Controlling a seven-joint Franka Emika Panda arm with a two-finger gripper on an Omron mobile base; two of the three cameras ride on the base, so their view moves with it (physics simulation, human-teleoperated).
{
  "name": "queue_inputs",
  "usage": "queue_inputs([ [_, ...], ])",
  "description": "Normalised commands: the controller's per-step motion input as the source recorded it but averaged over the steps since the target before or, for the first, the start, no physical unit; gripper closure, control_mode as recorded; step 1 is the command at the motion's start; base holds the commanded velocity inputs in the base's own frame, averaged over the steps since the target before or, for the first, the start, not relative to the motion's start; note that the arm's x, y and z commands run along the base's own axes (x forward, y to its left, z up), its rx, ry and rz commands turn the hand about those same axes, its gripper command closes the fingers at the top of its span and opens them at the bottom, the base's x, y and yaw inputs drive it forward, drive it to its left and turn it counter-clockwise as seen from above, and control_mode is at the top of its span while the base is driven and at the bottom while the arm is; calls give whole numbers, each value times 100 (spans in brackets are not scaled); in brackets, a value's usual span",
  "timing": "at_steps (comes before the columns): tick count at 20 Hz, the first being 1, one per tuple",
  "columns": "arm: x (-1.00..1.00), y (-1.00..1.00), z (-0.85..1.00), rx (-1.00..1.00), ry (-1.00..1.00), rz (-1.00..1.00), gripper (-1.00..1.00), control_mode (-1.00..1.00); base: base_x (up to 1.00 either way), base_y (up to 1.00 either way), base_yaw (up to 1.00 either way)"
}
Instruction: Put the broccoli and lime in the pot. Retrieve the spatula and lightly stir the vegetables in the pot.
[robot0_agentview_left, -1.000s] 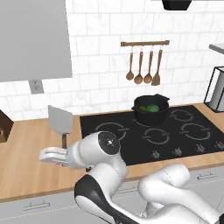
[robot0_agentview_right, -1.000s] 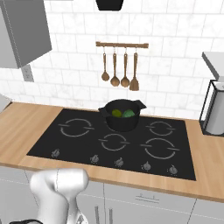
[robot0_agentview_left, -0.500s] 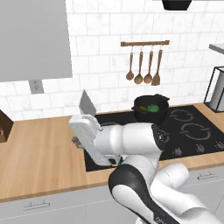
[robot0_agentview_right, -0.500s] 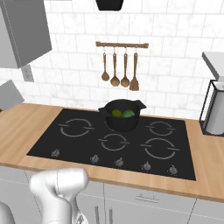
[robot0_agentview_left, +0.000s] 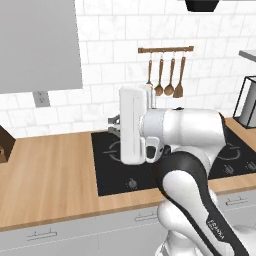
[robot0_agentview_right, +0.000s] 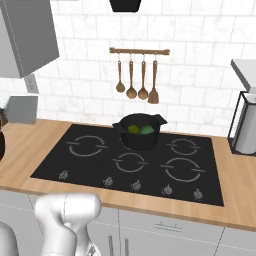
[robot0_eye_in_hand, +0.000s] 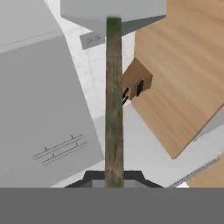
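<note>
One Spatula in the Grip, Two Vegetables in the Pot

Largest first: the pot (robot0_agentview_right: 139, 131) sits on the black hob (robot0_agentview_right: 75, 165) at the back centre burner, below the rail of wooden spoons (robot0_agentview_right: 136, 75). It looks heavy and stable; a light stir is unlikely to shift it.

The spatula (robot0_eye_in_hand: 113, 100) is in the claw. In the hand view its thin handle runs straight up from between the finger tips to the flat grey blade at the top of that view. In the right base view the blade (robot0_agentview_right: 22, 109) shows at the left edge, above the wooden worktop (robot0_agentview_right: 20, 150) and well apart from the pot. Judged as a stiff metal blade on a wooden handle: the handle is narrow and smooth, so it may twist or slip in the grip if the blade meets resistance. The low end of the handle is the correct holding point, leaving the blade free.

The lime (robot0_agentview_right: 133, 129) and broccoli (robot0_agentview_right: 146, 130) lie side by side inside the pot. Both are small; the lime will roll readily, and the broccoli is likely to drag.

The claw (robot0_eye_in_hand: 113, 177) is almost fully closed, pinching the spatula handle.
</note>
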Motion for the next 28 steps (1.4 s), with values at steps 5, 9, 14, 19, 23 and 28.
queue_inputs([
  [5,3,-66,91,38,44,-13,100,-100,0,0,0],
  [9,19,-75,62,25,49,-1,100,-100,0,0,0],
  [14,23,-72,49,19,40,-3,100,-100,0,0,0],
  [19,37,-47,37,14,37,-2,100,-100,0,0,0],
  [23,60,-20,22,0,35,-13,100,-100,0,0,0],
  [28,58,-43,0,1,19,-17,100,-100,0,0,0],
])
